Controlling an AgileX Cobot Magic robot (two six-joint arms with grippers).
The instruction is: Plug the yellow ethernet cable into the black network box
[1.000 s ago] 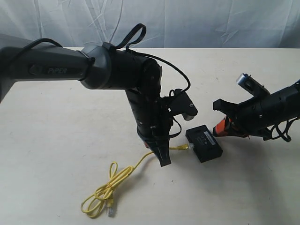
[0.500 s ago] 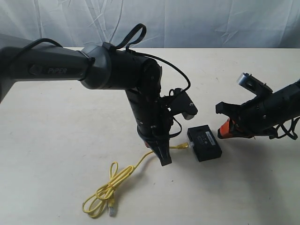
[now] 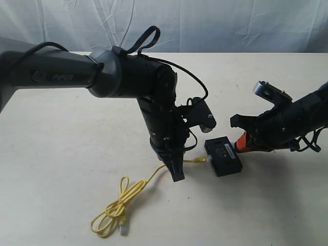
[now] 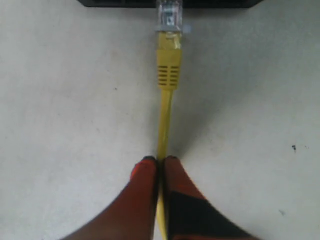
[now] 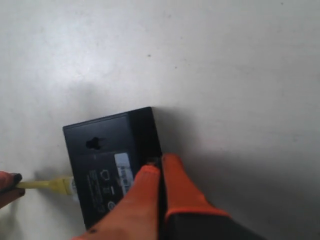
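The black network box [image 3: 224, 156] lies flat on the table, label up. The yellow ethernet cable [image 3: 148, 182] runs from a loose loop at the front left to the box. My left gripper [image 3: 176, 175] is shut on the cable a short way behind its plug. In the left wrist view the gripper [image 4: 160, 160] pinches the cable [image 4: 168, 75], and the clear plug [image 4: 170, 15] meets the box's side [image 4: 115, 2]; how far in it sits is hidden. My right gripper [image 5: 161, 161] is shut, its tips against the opposite edge of the box [image 5: 105, 160].
The cable's other plug [image 3: 122, 229] lies by the loop near the table's front edge. A white cloth backdrop [image 3: 205, 25] hangs behind the table. The left arm's wrist cables [image 3: 197, 92] arc above the box.
The right gripper drew back slightly to the right, then returned against the box's far edge. The left gripper and the cable have barely moved.
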